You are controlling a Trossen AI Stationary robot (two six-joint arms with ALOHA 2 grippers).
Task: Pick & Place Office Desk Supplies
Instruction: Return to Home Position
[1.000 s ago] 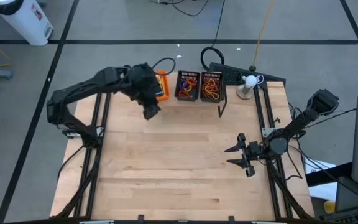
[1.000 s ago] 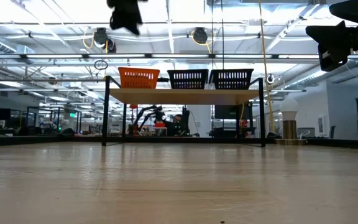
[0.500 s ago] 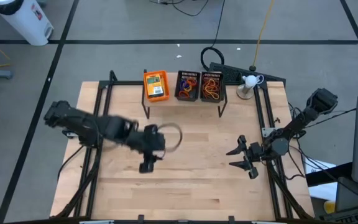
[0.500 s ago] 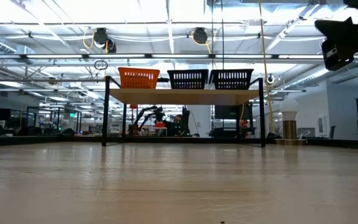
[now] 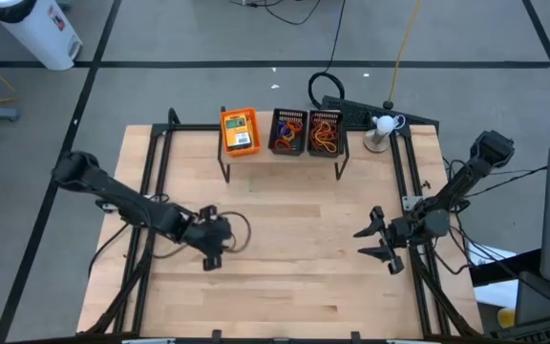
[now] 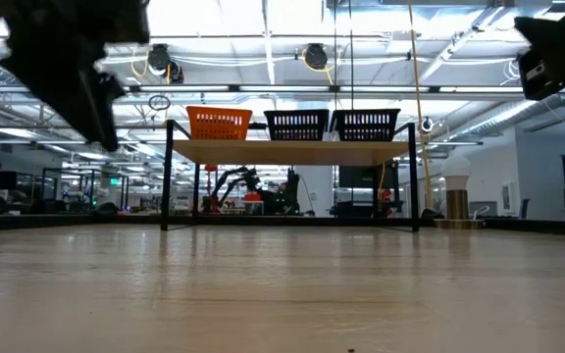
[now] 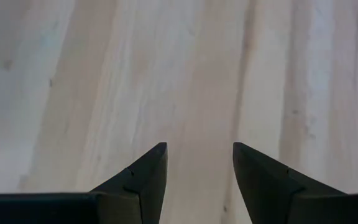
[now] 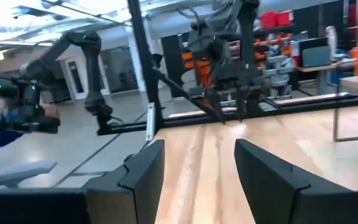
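At the table's far edge a wooden riser carries an orange tray holding a yellow-and-green crayon box, and two black mesh trays filled with coloured rubber bands. My left gripper hangs open over bare wood at the table's left middle, slanting down, with nothing between its fingers. My right gripper stands open near the table's right edge, pointing about level toward the left, also with nothing in it.
A white desk lamp sits just right of the riser, with a dark keyboard behind the lamp. Bare wooden tabletop stretches between the two arms. Other robot arms stand in the room beyond, as the right wrist view shows.
My left gripper has swung away from the orange tray on the riser, toward the table's near edge and a little left, sinking close to the tabletop; its fingers show nothing between them. The crayon box lies in the orange tray. My right arm has kept nearly still.
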